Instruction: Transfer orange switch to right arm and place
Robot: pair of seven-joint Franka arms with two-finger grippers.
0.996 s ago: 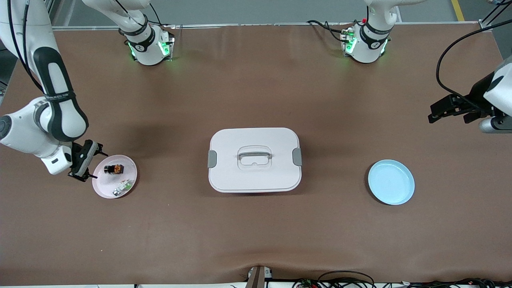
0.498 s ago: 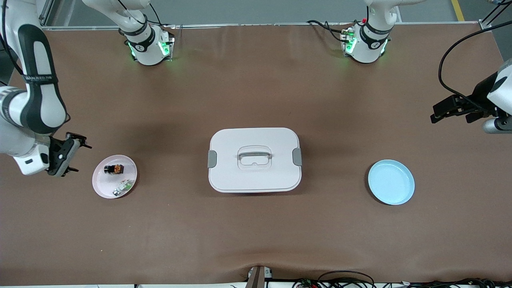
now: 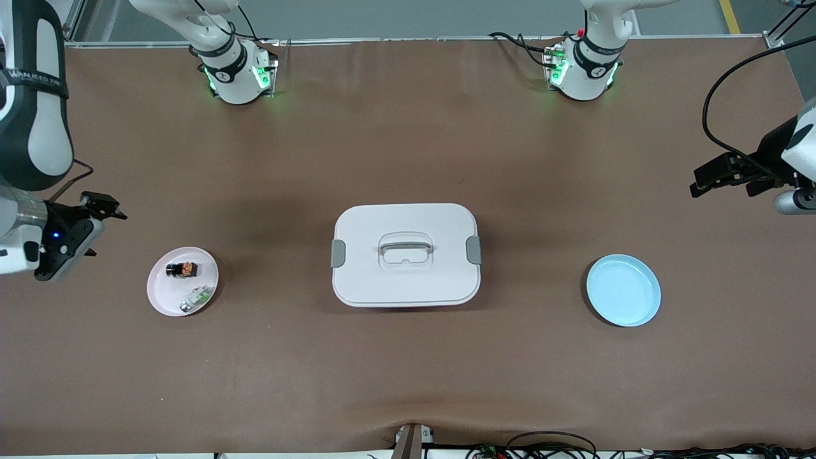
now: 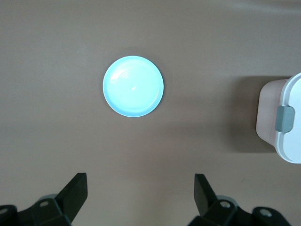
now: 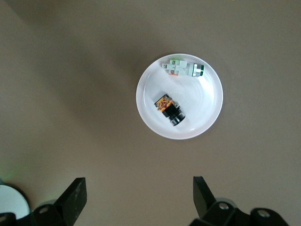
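Observation:
The orange switch (image 3: 181, 269) (image 5: 168, 109), a tiny black block with an orange middle, lies on the pink plate (image 3: 162, 292) (image 5: 203, 109) toward the right arm's end of the table. My right gripper (image 3: 105, 229) (image 5: 139, 190) is open and empty, up in the air over bare table beside that plate, apart from it. My left gripper (image 3: 698, 182) (image 4: 141, 188) is open and empty too, waiting over the table at the left arm's end.
A small green-white-silver piece (image 3: 196, 298) (image 5: 182, 68) shares the pink plate. A white lidded box (image 3: 405, 255) (image 4: 287, 125) with grey clasps stands mid-table. A light blue plate (image 3: 623, 290) (image 4: 133, 86) lies toward the left arm's end.
My right gripper has drawn away from the pink plate's edge toward the table's end, open throughout. The left gripper has shifted only slightly. The switch has not moved.

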